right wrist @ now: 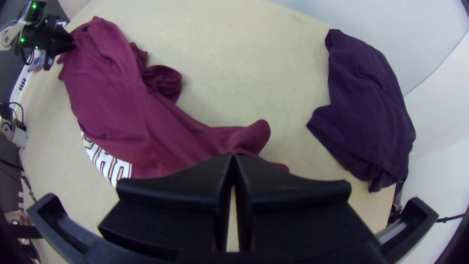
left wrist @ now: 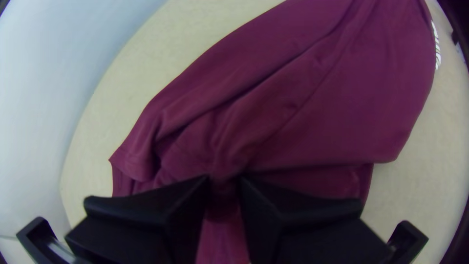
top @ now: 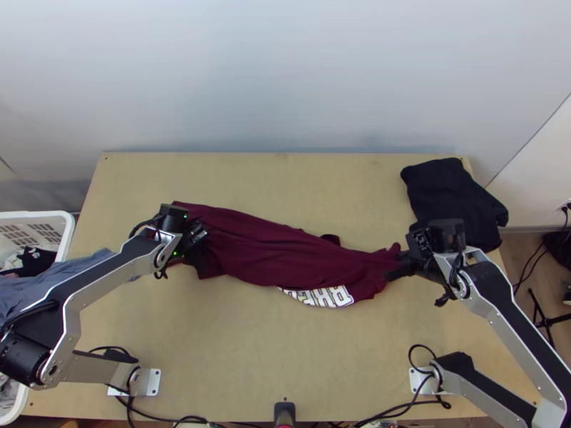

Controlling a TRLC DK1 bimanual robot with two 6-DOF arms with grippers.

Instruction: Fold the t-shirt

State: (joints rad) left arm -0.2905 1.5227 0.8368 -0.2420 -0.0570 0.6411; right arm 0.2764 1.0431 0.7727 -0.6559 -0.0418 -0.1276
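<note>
Your left gripper (top: 194, 250) pinches one end of the dark red t-shirt (top: 278, 251), with cloth bunched up between its two black fingers (left wrist: 161, 205), and your right gripper (top: 396, 267) is closed tight on the other end, where the cloth puckers up at the tips. You have the t-shirt lying long and crumpled across the middle of the wooden table (top: 235, 357), with some big white letters (top: 328, 296) peeking out on its near side. Near your right gripper you can see a dark blue cloth (top: 450, 192) in a heap, and a white basket (top: 66, 235) stands at the table's left side.
</note>
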